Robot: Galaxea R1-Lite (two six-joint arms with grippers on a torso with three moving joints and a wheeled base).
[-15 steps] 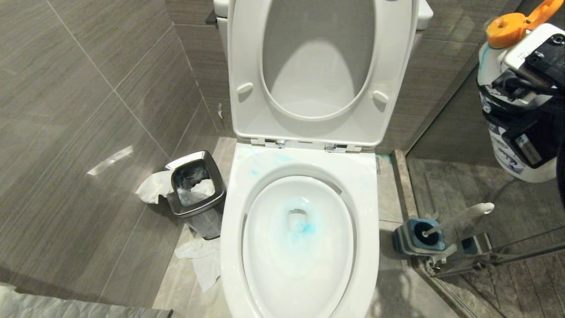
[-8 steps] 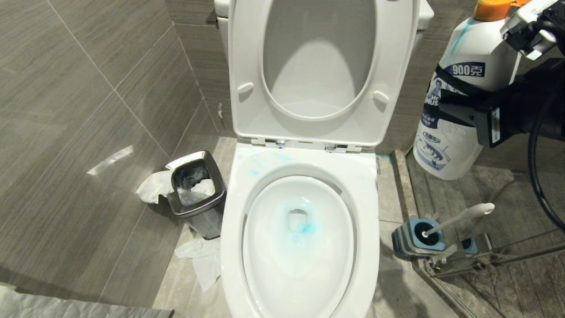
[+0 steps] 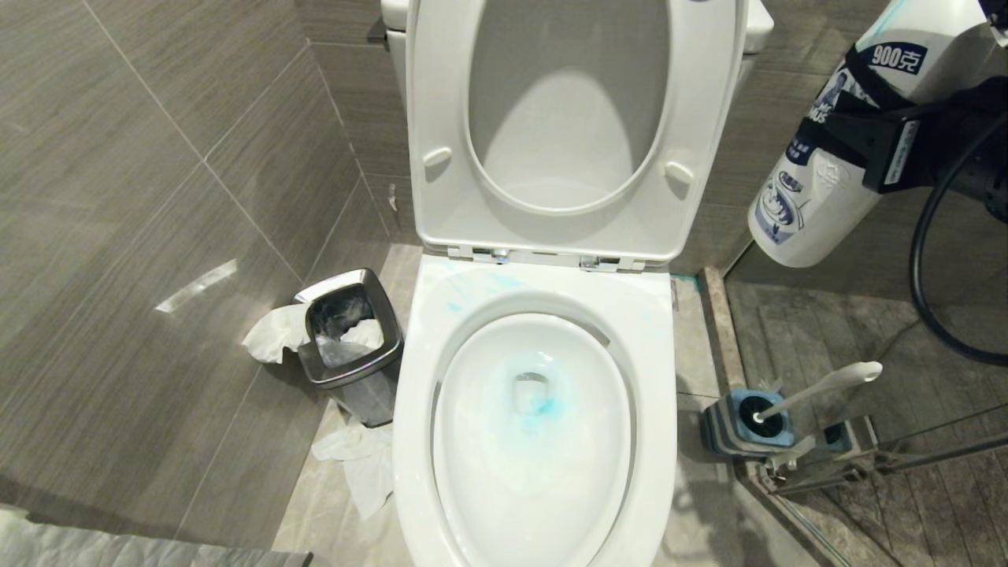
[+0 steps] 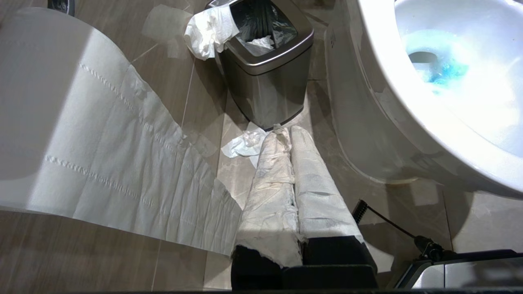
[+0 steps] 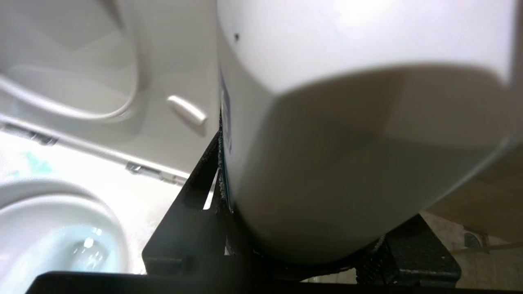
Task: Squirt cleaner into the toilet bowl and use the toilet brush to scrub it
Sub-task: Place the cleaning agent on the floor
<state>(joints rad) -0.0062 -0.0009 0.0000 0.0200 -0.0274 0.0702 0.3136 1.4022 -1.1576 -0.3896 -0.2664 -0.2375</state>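
Right end effector (image 3: 874, 134) clamped on white cleaner bottle (image 3: 827, 181) up right of the toilet bowl (image 3: 654, 441), blue cleaner (image 3: 543, 405) pooled at its drain, toilet brush (image 3: 819, 387) standing in floor holder (image 3: 736, 425), left end effector (image 4: 290, 139) closed together near waste bin (image 4: 265, 81)

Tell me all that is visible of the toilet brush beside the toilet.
The toilet brush has a slim, curved white handle, plastic by its look, widening at the free tip. It leans toward the right, its lower end sunk in a squat blue-and-grey holder on the floor right of the toilet bowl. The bristles are hidden. Only the holder touches it.
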